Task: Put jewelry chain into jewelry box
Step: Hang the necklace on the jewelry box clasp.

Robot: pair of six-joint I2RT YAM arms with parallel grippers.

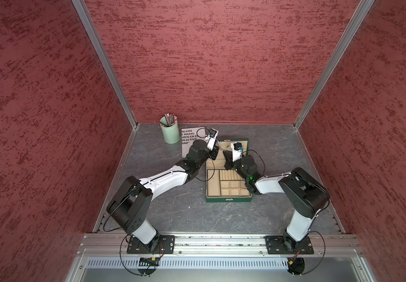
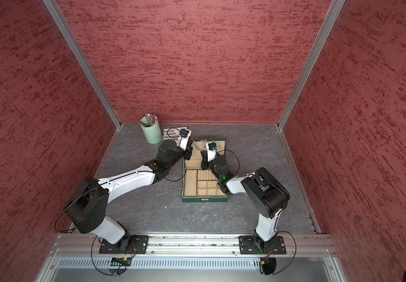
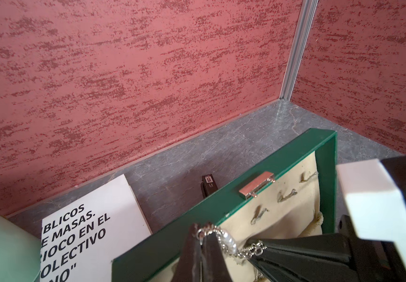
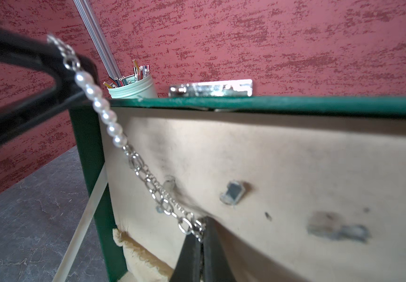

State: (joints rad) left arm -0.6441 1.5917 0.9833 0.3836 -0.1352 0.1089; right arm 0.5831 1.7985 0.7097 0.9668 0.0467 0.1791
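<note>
The jewelry box lies open on the grey floor, dark green with beige compartments, its lid standing upright at the back. The jewelry chain, silvery links with a short run of pearls, hangs stretched in front of the lid's beige lining. My left gripper is shut on the pearl end near the lid's left corner. My right gripper is shut on the link end, lower and further right, above the box's rear compartments.
A pale green pencil cup and a white booklet with black lettering sit behind and left of the box. A small black object lies behind the lid. Red walls enclose the table on three sides.
</note>
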